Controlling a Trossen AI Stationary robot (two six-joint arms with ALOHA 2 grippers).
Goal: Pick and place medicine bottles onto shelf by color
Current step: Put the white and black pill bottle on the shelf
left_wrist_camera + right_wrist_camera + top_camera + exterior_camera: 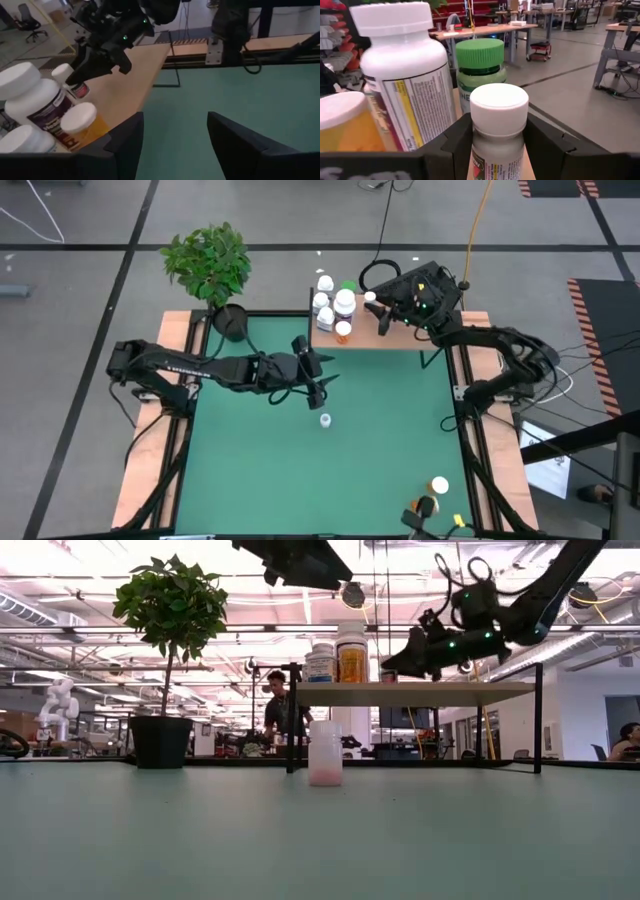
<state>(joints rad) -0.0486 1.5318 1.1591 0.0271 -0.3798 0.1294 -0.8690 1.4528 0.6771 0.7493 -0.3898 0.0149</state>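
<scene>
Two risks are looming: my right jaws (pixel 497 145), gripping a white-capped bottle (pixel 498 125) over the shelf (pixel 395 335), could topple crowded neighbours, while my left jaws (pixel 175 145), hovering empty and parted, idle above the tabletop (pixel 300 470).

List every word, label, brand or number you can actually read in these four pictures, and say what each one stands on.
"TROSSEN" (probably; small): on the left arm, high view.
Large white bottle: printed label, too blurred to read.
Green-capped bottle: white letters, cut off by the held bottle; unreadable.
White-capped bottle in the right gripper: label print too small.
Nothing else readable.
</scene>
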